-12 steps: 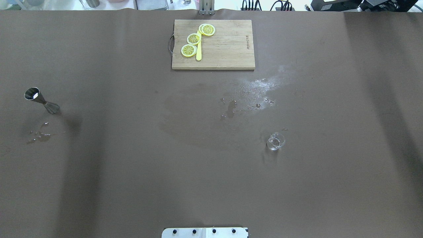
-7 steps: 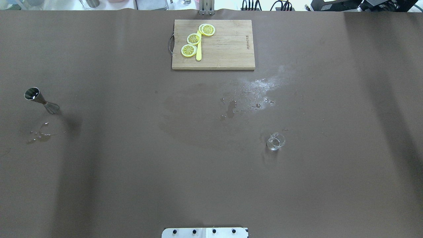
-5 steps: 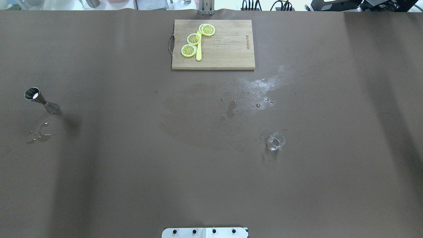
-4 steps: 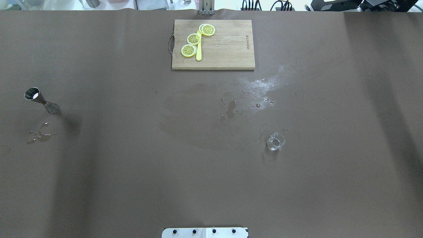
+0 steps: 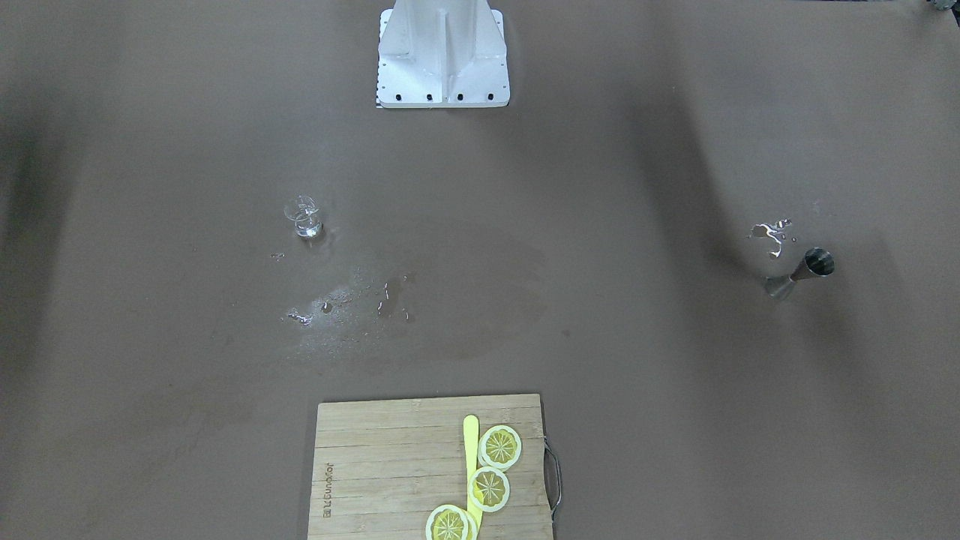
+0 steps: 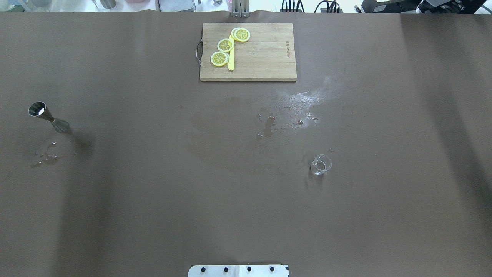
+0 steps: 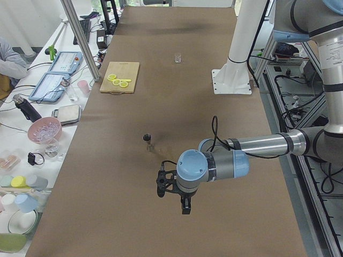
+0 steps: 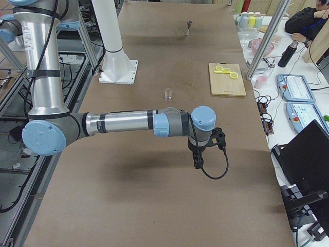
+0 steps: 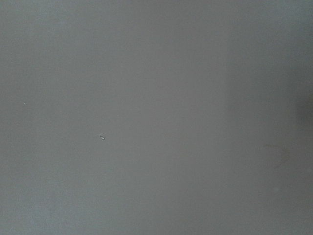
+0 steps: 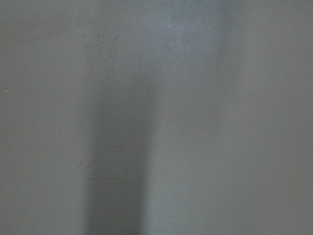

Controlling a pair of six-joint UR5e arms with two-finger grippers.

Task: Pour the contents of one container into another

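The left gripper point(image 7: 184, 205) shows only in the left-side view, hanging above the brown paper at the near end of the table, and whether its jaws are apart or together cannot be told. The steel jigger point(image 7: 147, 140) stands upright just beyond it, apart from it, untouched. In the overhead view the jigger point(image 6: 48, 117) stands near the left edge, with a small puddle point(image 6: 46, 157) on its robot side.

The right gripper point(image 8: 198, 160) shows only in the right-side view, pointing down over the paper, its jaw state equally unreadable. The small clear glass point(image 8: 167, 93) stands upright farther along the table, well apart from it. From overhead the glass point(image 6: 320, 164) stands right of centre, far from the jigger. Both wrist cameras give only blurred bare covering.

The table point(image 6: 153, 215) is covered in creased brown paper. Past the glass lies a patch of splashed droplets point(image 6: 298, 104). At the far edge a wooden cutting board point(image 6: 265, 57) carries four lemon slices point(image 6: 225, 45) and a yellow stick point(image 6: 231, 59). The white robot base point(image 5: 442, 52) is bolted at the near edge.

Beyond the table, a side bench point(image 7: 48, 107) holds bowls and cups, a seated person point(image 7: 9, 59) is beside it, and an open laptop point(image 8: 308, 154) stands at the right-hand end.
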